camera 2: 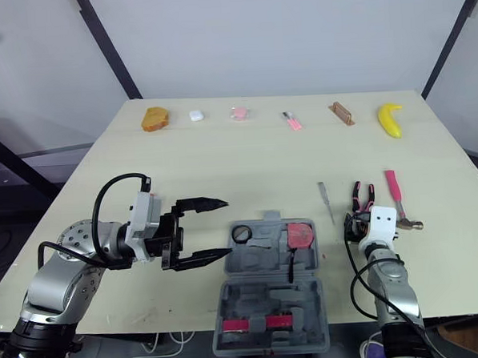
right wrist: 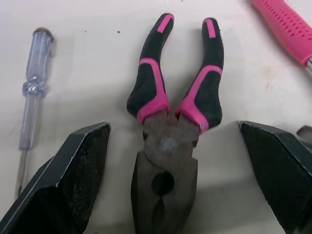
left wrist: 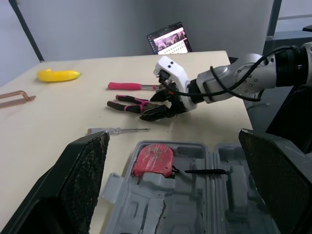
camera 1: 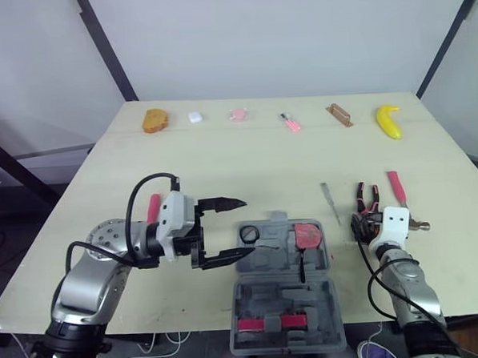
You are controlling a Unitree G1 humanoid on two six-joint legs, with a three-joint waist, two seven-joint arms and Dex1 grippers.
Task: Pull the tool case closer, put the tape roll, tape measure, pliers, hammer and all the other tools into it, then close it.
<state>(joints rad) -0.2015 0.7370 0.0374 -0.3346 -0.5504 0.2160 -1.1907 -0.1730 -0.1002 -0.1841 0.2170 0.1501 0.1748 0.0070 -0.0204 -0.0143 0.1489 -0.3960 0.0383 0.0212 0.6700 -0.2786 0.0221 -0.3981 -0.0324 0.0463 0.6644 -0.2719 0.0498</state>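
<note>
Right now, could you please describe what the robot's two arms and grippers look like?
The left arm and right arm are silver metal with rounded joints and looping black cables. Each wrist carries a white housing; the right one has two small dark dots. The left gripper and right gripper each have two black tapering fingers with rough-textured inner faces.

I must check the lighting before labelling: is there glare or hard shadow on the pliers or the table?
Right wrist view: the pliers are evenly lit, without glare, with only a soft shadow beside the head. Left eye view: the table is evenly lit, without bright patches.
</note>
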